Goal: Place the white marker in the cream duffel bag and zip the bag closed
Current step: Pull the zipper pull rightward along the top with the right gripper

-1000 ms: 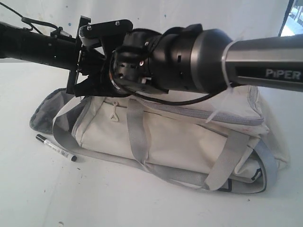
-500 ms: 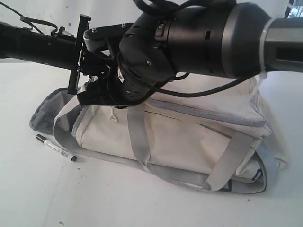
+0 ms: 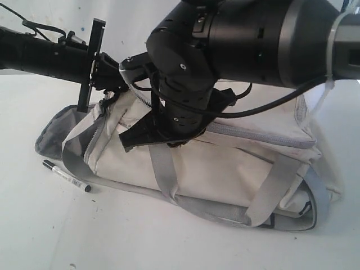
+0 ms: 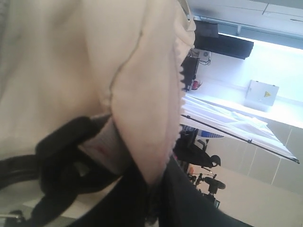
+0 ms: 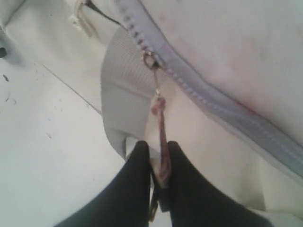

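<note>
From across the room, the marker point(image 3: 66, 176) lies on the worktop point(image 3: 169, 242) just beside the bag point(image 3: 225, 163), near its open grey-lined end and not yet inside. The left tool point(image 3: 112, 90) holds that end's corner up. The right tool point(image 3: 126, 140) hangs low in front of the bag's side.

In the left wrist view, dark fingers are pressed together on cream fabric and grey tape beside the zip teeth point(image 4: 180, 71). To my eye this is the anchor, and it should hold firm so the zip line stays taut.

In the right wrist view, the tool is pinching the pinkish pull point(image 5: 161, 127), which hangs from the slider point(image 5: 150, 60). I judge the zip is being worked open for the marker. The draw should run along the tape, not away from it, or the soft bag will only bunch up. The grip sits near the pull's tip, so a slip looks possible.

Half a second ago the right arm sat higher, against the bag's top edge. It has since swung down and forward, and the corner is held at the same height. The marker has not shifted.
</note>
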Controlling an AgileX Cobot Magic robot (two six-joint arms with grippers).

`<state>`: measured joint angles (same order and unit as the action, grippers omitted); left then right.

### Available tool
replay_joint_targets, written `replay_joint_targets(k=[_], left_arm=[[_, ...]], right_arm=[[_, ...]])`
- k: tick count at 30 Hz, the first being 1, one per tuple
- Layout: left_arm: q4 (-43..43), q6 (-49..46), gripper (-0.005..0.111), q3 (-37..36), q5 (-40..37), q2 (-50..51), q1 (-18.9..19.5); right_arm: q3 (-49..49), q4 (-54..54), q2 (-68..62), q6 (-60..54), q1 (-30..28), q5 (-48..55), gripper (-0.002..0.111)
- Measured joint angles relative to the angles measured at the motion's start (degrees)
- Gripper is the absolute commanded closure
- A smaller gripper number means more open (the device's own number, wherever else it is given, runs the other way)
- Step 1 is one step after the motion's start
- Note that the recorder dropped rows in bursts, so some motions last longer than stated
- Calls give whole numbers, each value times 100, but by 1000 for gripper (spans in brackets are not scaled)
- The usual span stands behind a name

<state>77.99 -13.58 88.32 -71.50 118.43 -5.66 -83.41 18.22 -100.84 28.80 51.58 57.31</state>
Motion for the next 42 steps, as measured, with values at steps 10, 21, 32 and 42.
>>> replay_joint_targets(k=[10,21,32,42], left_arm=[[-258,0,107,0,0,0,105],[-258,0,107,0,16,0,105],[-93,0,107,0,16,0,105],[-93,0,107,0,57,0,118]], right_arm=[[0,-48,237,-204,-427,712,108],[46,-243,462,-652,-1073,1120,108],[946,-313,970,-1017,-2461,1120,108],[1468,-426,973,-1341,-3639,1047,108]])
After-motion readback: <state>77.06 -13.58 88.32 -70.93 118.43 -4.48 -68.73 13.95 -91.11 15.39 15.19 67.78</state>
